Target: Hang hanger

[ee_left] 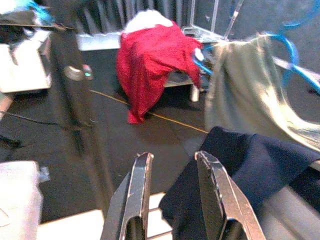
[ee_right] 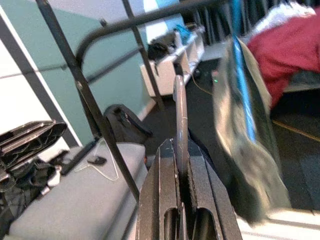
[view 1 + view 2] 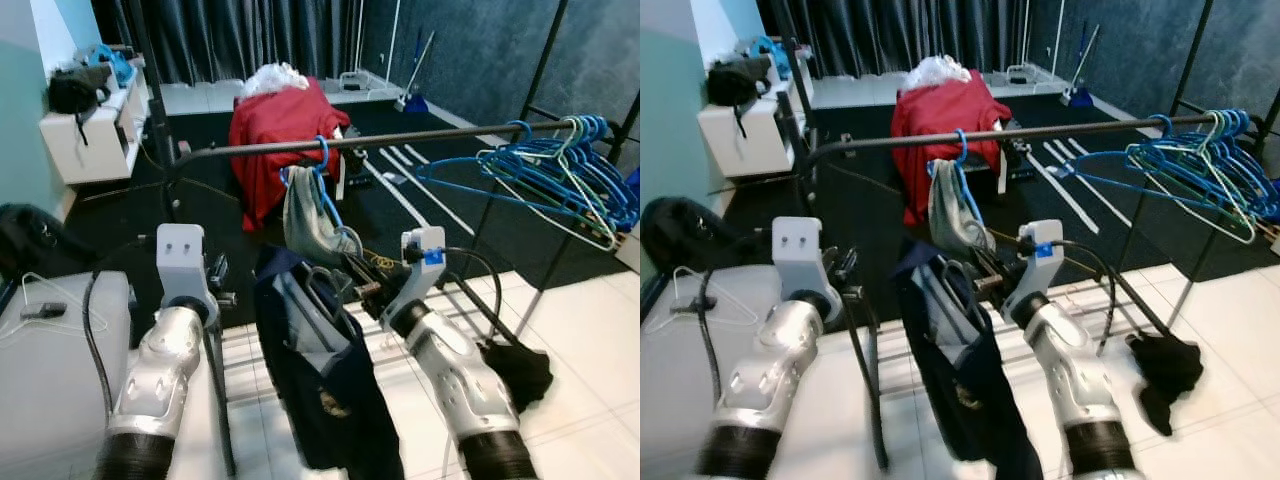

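A black clothes rail [image 3: 400,140] runs across in front of the robot. A blue hanger [image 3: 322,175] hangs on the rail by its hook and carries a grey-green cloth [image 3: 305,220].

The right gripper [image 2: 180,165] is just below the rail. Its fingers [image 2: 197,200] are pressed tight on the thin hook of a second hanger [image 2: 179,120]. A dark navy garment [image 3: 330,380] hangs down from this hanger, between the two arms. The hook is under the rail and is not over it yet. A small gold mark shows on the navy garment, but it is too small to read.

The left gripper [image 1: 172,195] is near the navy garment. Its fingers [image 1: 137,195] are a little apart and hold nothing.

Many empty blue hangers [image 3: 560,175] hang in a bunch at the robot's right end of the rail. Behind the rail, a red cloth [image 3: 280,130] lies over something on the dark floor. A black cloth [image 3: 520,370] lies on the white tiled floor near the right arm. A white wire hanger [image 3: 60,300] lies on a grey box [image 3: 50,400] beside the left arm. A white shelf [image 3: 90,120] stands by the teal wall with a black bag [image 3: 75,90] on it. No writing can be read anywhere.
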Controlling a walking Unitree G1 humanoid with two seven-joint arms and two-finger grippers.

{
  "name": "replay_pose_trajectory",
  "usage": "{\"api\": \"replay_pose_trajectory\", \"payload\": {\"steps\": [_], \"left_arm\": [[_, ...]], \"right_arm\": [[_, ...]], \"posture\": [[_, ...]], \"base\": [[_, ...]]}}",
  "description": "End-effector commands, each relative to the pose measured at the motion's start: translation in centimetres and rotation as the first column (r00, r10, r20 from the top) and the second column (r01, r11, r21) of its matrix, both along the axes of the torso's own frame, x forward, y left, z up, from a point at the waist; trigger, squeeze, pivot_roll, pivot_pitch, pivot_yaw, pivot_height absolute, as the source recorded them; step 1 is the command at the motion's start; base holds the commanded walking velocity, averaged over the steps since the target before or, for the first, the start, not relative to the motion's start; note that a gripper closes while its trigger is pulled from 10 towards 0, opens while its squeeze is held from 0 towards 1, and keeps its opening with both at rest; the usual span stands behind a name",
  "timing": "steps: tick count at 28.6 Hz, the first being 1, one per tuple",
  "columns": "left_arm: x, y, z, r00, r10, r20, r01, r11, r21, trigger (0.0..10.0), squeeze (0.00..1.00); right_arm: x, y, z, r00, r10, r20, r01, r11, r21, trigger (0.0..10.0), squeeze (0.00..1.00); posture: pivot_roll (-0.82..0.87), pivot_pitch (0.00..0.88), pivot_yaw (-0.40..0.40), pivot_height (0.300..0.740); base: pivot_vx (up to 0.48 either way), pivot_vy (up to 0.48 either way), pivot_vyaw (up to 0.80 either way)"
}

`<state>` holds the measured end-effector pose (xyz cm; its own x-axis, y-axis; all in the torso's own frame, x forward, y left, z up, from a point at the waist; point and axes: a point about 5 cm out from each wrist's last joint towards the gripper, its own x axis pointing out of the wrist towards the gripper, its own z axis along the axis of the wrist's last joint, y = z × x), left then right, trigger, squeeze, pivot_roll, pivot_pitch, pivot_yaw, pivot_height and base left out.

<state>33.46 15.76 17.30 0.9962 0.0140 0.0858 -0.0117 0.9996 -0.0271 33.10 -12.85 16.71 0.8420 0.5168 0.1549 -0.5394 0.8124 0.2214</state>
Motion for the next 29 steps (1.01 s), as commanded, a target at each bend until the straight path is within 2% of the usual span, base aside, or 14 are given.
{"api": "replay_pose_trajectory", "payload": {"steps": [1, 13, 26, 29], "left_arm": [[-0.2, 0.9, -0.5, 0.999, 0.032, -0.015, -0.032, 0.999, 0.013, 10.0, 0.00], [-0.2, 1.4, -0.5, 0.998, 0.061, -0.014, -0.061, 0.998, 0.018, 10.0, 0.00], [-0.2, 0.7, -0.7, 0.999, 0.030, -0.020, -0.030, 0.999, 0.014, 10.0, 0.00], [-0.1, 0.5, -0.7, 1.000, 0.017, -0.017, -0.017, 1.000, 0.014, 10.0, 0.00]], "right_arm": [[-0.2, 0.8, 0.9, 0.998, 0.034, 0.053, -0.034, 0.999, 0.012, 10.0, 0.00], [-0.5, 1.0, 1.6, 0.991, 0.111, 0.078, -0.112, 0.994, 0.011, 10.0, 0.00], [0.6, -0.6, 4.0, 0.986, -0.043, 0.160, 0.041, 0.999, 0.016, 10.0, 0.00], [0.8, -1.1, 4.4, 0.983, -0.086, 0.162, 0.086, 0.996, 0.009, 10.0, 0.00]], "posture": [[-0.06, 0.018, -0.021, 0.740], [-0.06, 0.030, -0.027, 0.740], [-0.07, 0.033, -0.019, 0.740], [-0.07, 0.033, -0.019, 0.740]], "base": [[0.386, 0.000, 0.00], [0.385, 0.000, 0.00], [0.367, 0.000, 0.00], [0.000, 0.000, 0.00]]}}
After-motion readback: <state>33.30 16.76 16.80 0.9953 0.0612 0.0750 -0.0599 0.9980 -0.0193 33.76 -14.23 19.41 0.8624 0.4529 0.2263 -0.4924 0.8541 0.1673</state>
